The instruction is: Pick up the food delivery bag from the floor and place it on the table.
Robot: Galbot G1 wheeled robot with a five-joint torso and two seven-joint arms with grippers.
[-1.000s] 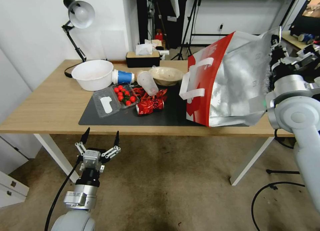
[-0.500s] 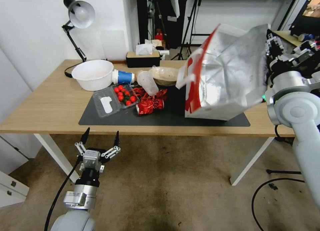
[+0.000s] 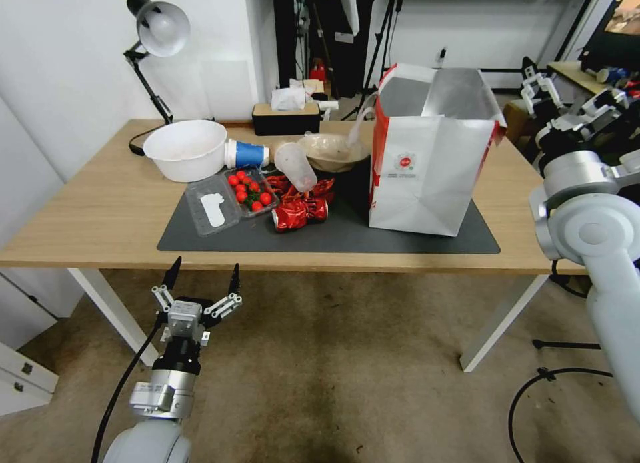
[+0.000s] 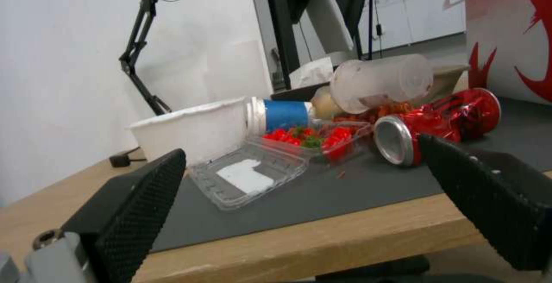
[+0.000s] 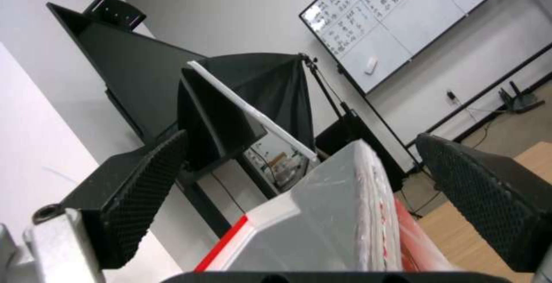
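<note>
1. The food delivery bag [image 3: 427, 163] is seen standing on the right end of the dark grey mat [image 3: 333, 233], on the desk [image 3: 93, 209]. Bare wood is left between the bag and the desk's right edge, and a narrow strip of mat and wood lies before it up to the front edge.
2. To the bag's left the mat is crowded: a crushed red can [image 3: 300, 213] lies near its base, with a tomato tray [image 3: 250, 191], a tipped plastic cup [image 3: 295, 166] and a white bowl [image 3: 187, 149] farther off.
3. The bag is set upright, its long axis vertical, the open foil-lined mouth turned upward and the white logo face turned toward the robot.
4. The right pincer [image 3: 550, 103] is held open, apart from the bag, off its upper right corner. The left pincer [image 3: 200, 279] is held open, low before the desk's front edge, over the floor [image 3: 347, 383].
5. A second ago the bag was tilted and gripped by the right pincer; now it has been released and stands free.
</note>
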